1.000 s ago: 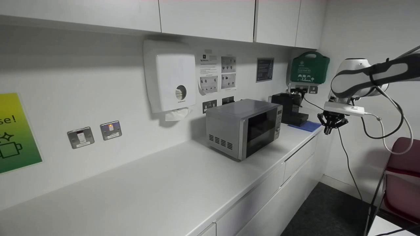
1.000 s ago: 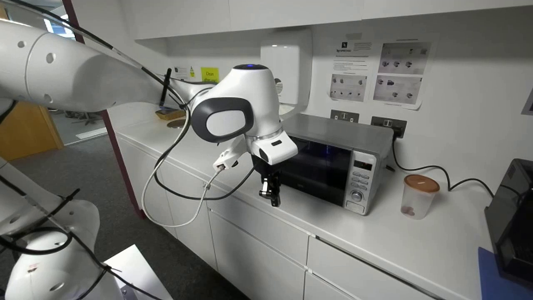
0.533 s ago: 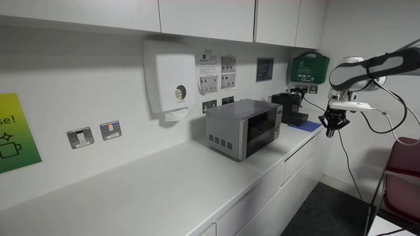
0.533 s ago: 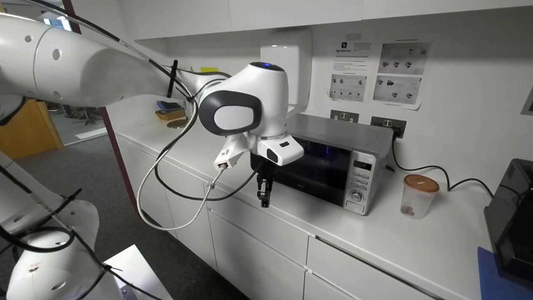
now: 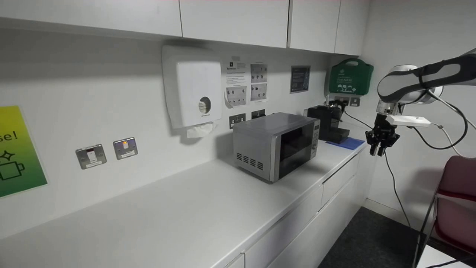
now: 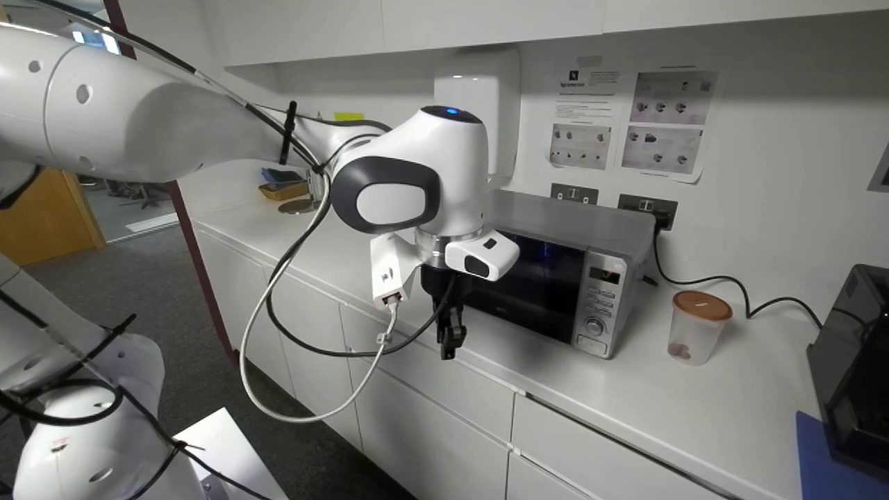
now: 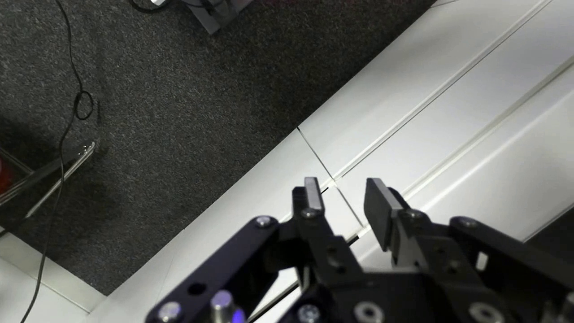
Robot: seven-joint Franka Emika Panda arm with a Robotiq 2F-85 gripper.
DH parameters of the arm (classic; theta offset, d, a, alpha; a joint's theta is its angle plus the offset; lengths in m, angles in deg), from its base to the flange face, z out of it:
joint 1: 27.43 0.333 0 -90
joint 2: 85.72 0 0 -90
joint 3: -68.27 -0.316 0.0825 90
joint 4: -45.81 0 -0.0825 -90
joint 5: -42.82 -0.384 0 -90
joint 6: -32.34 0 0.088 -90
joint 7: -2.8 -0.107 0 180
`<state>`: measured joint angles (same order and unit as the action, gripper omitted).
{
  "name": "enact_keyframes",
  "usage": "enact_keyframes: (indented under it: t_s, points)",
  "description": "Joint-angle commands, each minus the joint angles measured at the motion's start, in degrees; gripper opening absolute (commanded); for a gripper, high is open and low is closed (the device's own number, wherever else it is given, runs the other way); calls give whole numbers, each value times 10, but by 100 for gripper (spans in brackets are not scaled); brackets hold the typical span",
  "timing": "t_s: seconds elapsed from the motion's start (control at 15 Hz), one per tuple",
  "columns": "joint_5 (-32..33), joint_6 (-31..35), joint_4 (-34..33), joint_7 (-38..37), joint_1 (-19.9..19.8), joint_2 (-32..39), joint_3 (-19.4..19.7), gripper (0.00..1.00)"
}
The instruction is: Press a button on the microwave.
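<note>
Robotiq gripper [image 7: 344, 200] jaws have spread since the earlier frame, holding nothing. In an exterior view the microwave [image 5: 275, 147] stands at their nine o'clock. Pressing while so parted could straddle a button [image 6: 607, 295] or hit two; aiming low might turn the dial [image 6: 594, 326].

Arm [image 6: 173, 125] outstretched; hand [image 7: 345, 199] pointing down, fingers [image 7: 379, 215] standing apart.

grn case [image 5: 351, 76]: "First Aid Kit" | ylw-grn pstr [image 5: 18, 150]: "se!"
</note>
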<state>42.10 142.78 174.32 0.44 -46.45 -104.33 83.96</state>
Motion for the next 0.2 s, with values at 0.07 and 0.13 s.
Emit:
enact_keyframes:
  t_s: [0.07, 0.13]
  points:
    - [2, -1, -2, 4, 6, 0, 6, 34]
    - [1, -1, -2, 4, 7, 0, 6, 34]
